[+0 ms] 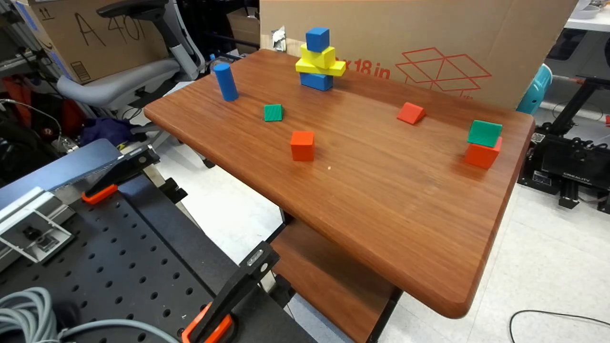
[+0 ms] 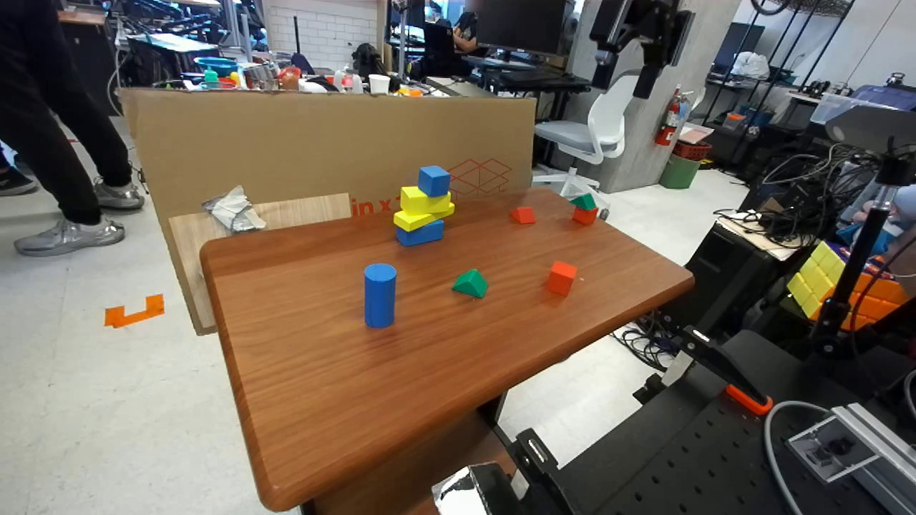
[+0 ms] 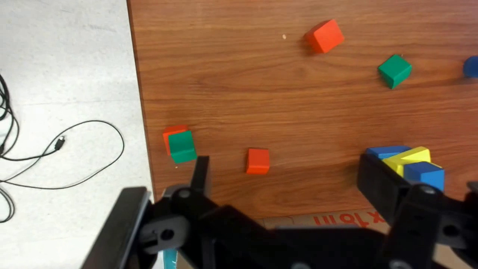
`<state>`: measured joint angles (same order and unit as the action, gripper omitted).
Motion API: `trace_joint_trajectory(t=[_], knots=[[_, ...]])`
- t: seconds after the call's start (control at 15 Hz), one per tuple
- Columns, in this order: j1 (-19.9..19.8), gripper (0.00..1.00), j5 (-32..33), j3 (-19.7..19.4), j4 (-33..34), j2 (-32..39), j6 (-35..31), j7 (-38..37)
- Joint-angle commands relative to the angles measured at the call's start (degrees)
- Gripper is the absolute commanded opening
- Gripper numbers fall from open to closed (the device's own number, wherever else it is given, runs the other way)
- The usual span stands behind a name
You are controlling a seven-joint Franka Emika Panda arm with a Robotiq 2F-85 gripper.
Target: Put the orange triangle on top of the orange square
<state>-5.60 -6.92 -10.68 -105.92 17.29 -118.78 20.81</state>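
Wood-grain tabletop (image 1: 381,205) in a cluttered room, cardboard panel (image 1: 371,24) standing along one long edge. The end effector (image 3: 285,160) hangs well above tabletop height, fingers spread wide, nothing in the grip. Wrist cam looks down through that gap: the orange triangle (image 3: 257,161) shows between the fingers, well below them, resting on the wood toward the panel side, slanted faces up, apart from every other block. Past the finger at the left of the wrist view, a green wedge (image 3: 182,147) sits on another orange-red block (image 3: 175,130) close to a short edge, slightly offset so part of the lower one shows. By the opposite finger, partly hidden there, is a stack; in an exterior view it reads, bottom to top: blue block (image 1: 316,81), yellow plank (image 1: 310,69), chunkier yellow block (image 1: 318,56), blue cube (image 1: 317,39). Further out, toward the opposite long edge: the orange square (image 1: 302,146), directly on the wood, well apart from the triangle. Near it a second green wedge (image 2: 471,284), then an upright blue cylinder (image 2: 380,295); wedge lies between square and cylinder. Off the tabletop: perforated black board (image 1: 143,305) with orange-handled clamps (image 1: 238,283), thin black cable (image 3: 59,142) looped on the floor (image 3: 74,59), gray office chair (image 2: 601,129), dark-trousered legs (image 2: 43,86) of a standing person.
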Motion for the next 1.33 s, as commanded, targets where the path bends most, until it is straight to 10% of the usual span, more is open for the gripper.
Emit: trace_joint_trajectory(t=[0.0, 1.27], knots=[[-2.82, 1.0, -0.11, 2.71, 8.28, 7.94, -0.38, -2.9], [-0.58, 0.97, 4.49, 5.47, 21.31, 30.54, -7.32, -18.42]])
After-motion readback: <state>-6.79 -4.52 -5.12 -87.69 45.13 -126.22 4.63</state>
